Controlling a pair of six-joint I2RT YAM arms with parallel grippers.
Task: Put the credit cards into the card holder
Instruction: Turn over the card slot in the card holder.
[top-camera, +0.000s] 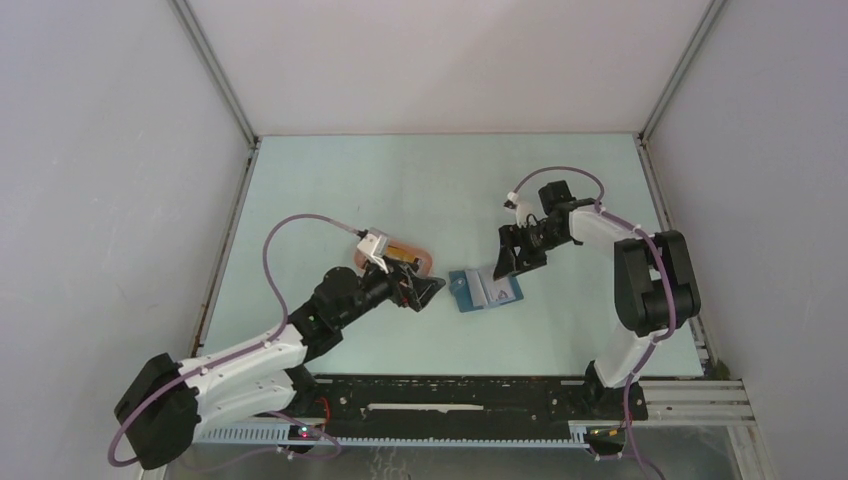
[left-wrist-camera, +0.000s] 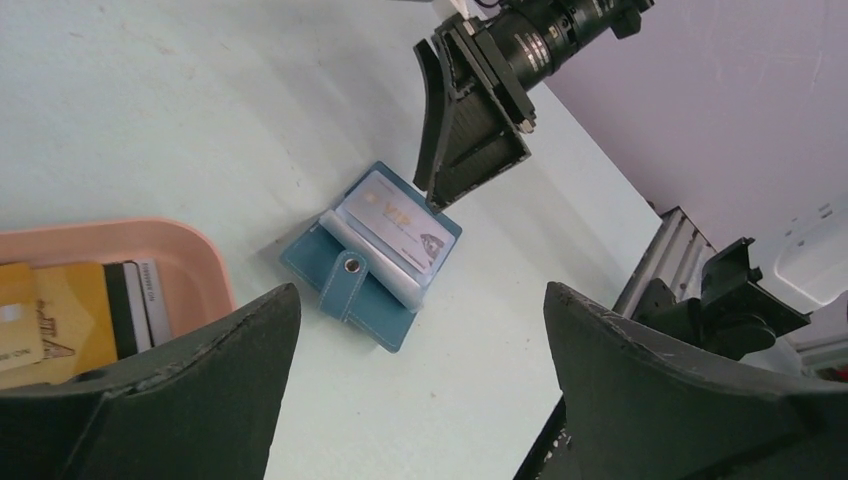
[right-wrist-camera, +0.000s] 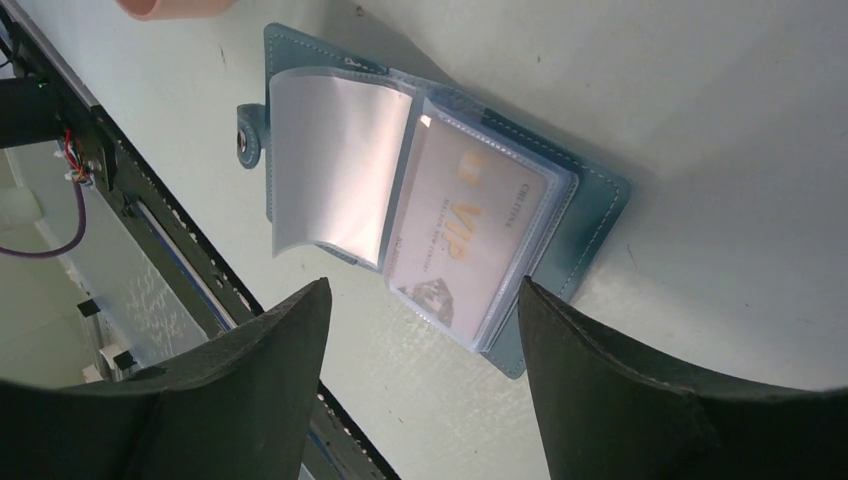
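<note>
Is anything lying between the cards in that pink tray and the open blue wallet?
Nothing visible lies between the tray and the card holder; only the open right gripper hangs at the holder's far side.

Two hands, left hand (top-camera: 428, 290) and right hand (top-camera: 508, 262); one card holder (left-wrist-camera: 345, 275) containing one whitish card (right-wrist-camera: 470, 240); one pink tray (left-wrist-camera: 150, 238) holding at least two cards (left-wrist-camera: 75, 315).

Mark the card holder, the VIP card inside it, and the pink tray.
card holder (left-wrist-camera: 347, 292): left wrist view, on its blue snap flap.
VIP card (right-wrist-camera: 470, 235): right wrist view, on the middle of its printed face.
pink tray (left-wrist-camera: 120, 233): left wrist view, on its far rim.
</note>
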